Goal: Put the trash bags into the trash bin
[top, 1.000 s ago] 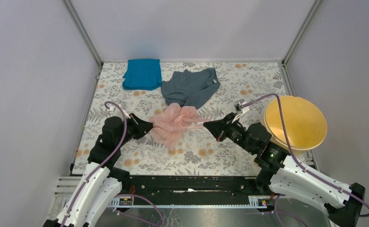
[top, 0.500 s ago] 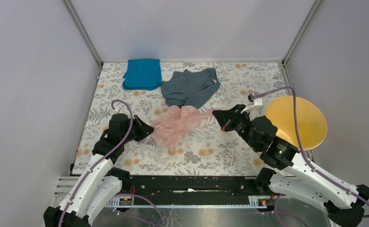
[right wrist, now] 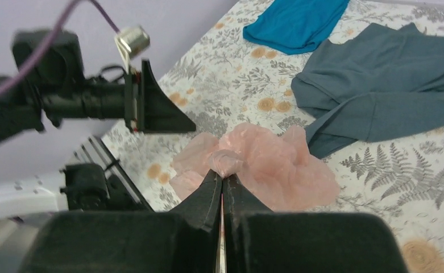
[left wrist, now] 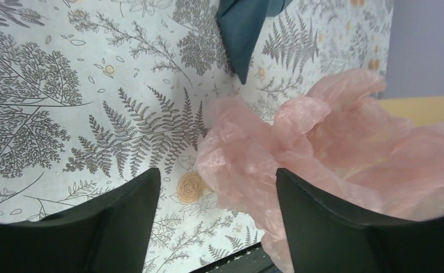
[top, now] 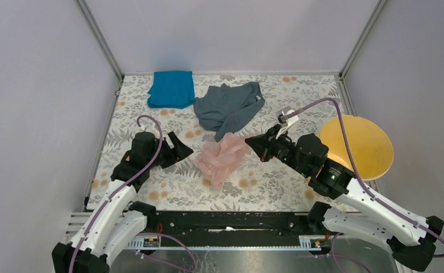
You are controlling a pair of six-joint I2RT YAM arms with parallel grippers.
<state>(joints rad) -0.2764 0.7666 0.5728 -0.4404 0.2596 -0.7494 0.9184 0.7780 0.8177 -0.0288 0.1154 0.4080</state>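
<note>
I judge the filmy pale-pink plastic bag (top: 222, 158) featherlight and slippery; my right gripper (right wrist: 222, 179) pinches a bunched fold, my left gripper (left wrist: 216, 182) stands spread.

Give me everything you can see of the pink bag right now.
The bag is thin, translucent pale-pink film, crumpled into a loose, crinkly bunch. It hangs mid-table above the floral table, outside the bin. The right hand is shut on a bunched pinch of its right side. The left hand stands open close beside it, gripping nothing. Its far edge reaches the corner of the grey garment.
</note>
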